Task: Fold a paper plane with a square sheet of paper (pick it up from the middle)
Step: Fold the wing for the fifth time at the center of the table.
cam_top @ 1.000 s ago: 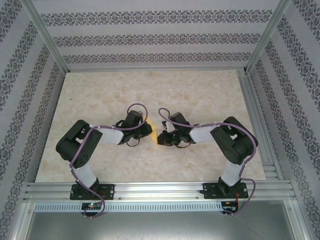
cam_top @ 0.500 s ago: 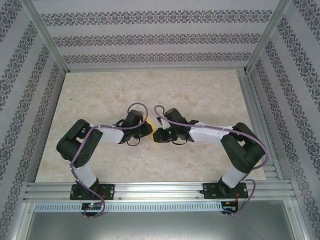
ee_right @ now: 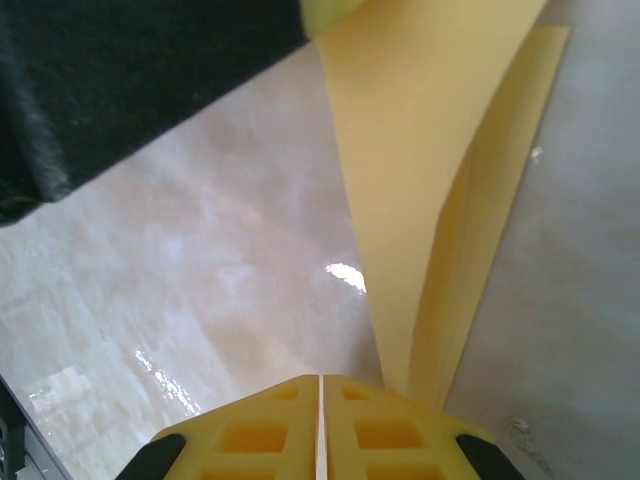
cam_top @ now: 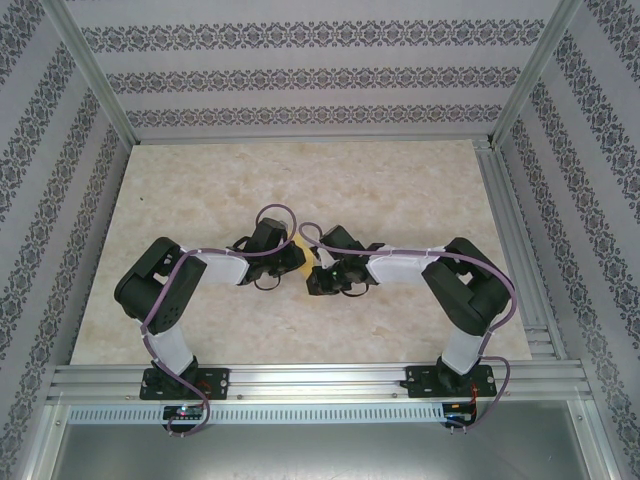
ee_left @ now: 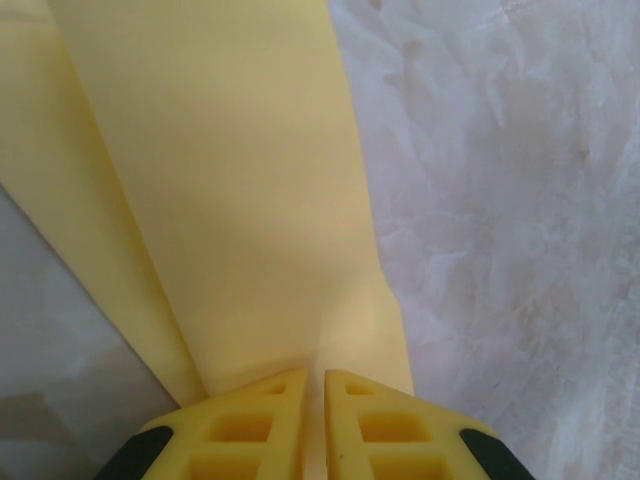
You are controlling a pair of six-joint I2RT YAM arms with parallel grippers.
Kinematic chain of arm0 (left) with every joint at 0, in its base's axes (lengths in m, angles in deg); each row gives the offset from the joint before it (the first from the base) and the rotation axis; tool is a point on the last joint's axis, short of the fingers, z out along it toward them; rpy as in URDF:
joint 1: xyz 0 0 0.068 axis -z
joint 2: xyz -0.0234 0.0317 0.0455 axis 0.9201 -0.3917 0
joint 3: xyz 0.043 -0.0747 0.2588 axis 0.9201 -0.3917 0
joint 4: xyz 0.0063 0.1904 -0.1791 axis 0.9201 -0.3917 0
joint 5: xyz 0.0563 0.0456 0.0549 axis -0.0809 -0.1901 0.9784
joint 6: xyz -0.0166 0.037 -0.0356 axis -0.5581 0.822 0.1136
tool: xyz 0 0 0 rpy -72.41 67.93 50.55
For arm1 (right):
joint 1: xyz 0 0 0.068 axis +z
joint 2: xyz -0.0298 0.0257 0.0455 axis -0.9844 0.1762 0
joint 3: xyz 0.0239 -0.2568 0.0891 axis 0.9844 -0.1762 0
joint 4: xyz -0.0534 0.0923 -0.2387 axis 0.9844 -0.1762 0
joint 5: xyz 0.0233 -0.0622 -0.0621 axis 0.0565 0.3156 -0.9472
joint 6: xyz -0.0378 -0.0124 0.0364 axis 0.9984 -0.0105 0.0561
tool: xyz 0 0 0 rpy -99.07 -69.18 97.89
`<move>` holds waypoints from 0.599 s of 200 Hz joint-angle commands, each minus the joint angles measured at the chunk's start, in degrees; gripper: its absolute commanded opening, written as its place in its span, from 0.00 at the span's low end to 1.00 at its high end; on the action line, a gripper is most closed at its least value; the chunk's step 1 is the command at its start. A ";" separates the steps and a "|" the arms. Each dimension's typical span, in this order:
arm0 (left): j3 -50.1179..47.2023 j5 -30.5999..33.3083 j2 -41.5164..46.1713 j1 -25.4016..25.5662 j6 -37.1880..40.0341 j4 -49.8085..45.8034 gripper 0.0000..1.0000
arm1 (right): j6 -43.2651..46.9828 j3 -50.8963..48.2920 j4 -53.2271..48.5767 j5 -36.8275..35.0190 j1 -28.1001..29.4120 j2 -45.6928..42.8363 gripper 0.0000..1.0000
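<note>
1. Pinching one end of folded yellow paper (ee_left: 250,180): left gripper (ee_left: 315,378); strip ran lengthwise away from it.
2. Jaws of right gripper (ee_right: 320,382) slightly open; paper's end hidden behind them.
3. Paper sat over middle of table (cam_top: 400,190), mostly covered.

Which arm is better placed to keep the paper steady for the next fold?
Probably the left: the left gripper is shut on the yellow paper at its crease, while the right gripper is slightly open beside it.

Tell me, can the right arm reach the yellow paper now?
Probably yes. The right gripper, slightly open, sits right at the folded edge of the yellow paper, nothing between them; the left gripper pinches it from the other side.
</note>
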 commanded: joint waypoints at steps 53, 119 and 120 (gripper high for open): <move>0.29 2.34 -3.25 -0.55 -0.22 -4.55 0.15 | -3.60 -7.65 8.29 6.39 -3.51 -0.39 0.10; 0.29 1.77 -3.22 -0.53 -0.16 -4.36 0.15 | -1.32 0.03 6.01 6.50 -3.63 -0.35 0.13; 0.29 1.73 -3.21 -0.55 -0.15 -4.37 0.15 | -1.33 0.08 6.04 6.45 -3.63 -0.25 0.13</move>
